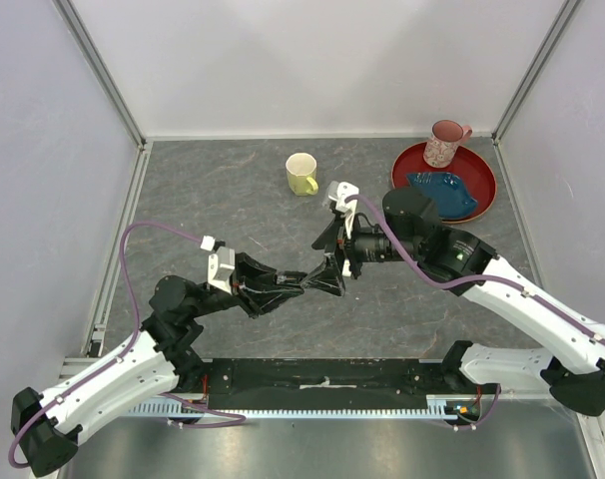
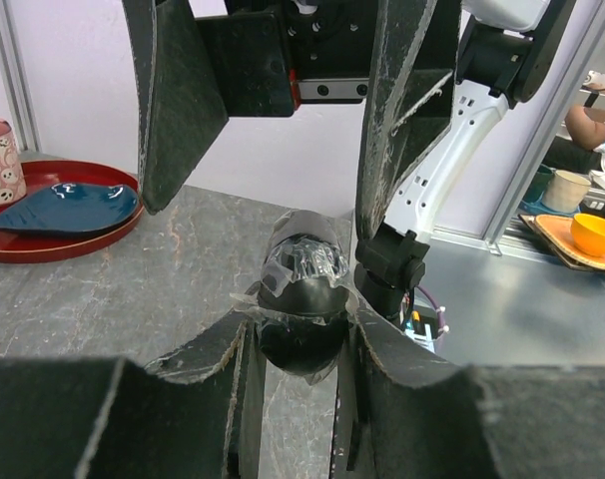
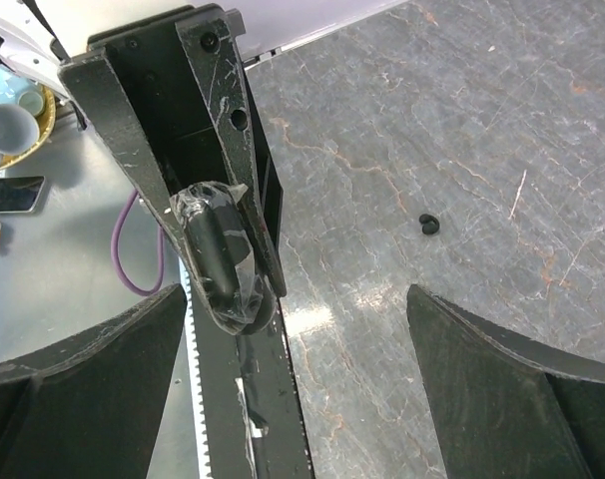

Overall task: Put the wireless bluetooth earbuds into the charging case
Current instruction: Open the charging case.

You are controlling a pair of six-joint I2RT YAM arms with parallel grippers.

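Starting nearest you, your left claw (image 2: 302,324) is closed almost fully on the black charging case (image 2: 301,289), pinching its rounded lower half and holding it up off the bench (image 3: 482,120). The case is smooth, egg-shaped and partly wrapped in crinkled clear film. I judge it hard but slippery, and likely to twist in that pinch if you push on it from one side. I cannot tell whether its lid is open.

Your right claw (image 3: 295,299) is spread wide around the top of the case, touches nothing and holds nothing.

Further out, one small black earbud (image 3: 430,225) lies alone on the bench, well apart from the case. No other earbuds show in any view. Expect the earbud to be very light, stiff and glossy, so it will likely skid or flick away under a glancing touch. Come straight down and close gently across its fattest part with the very tips.

Beyond that stands a yellow mug (image 1: 302,174).
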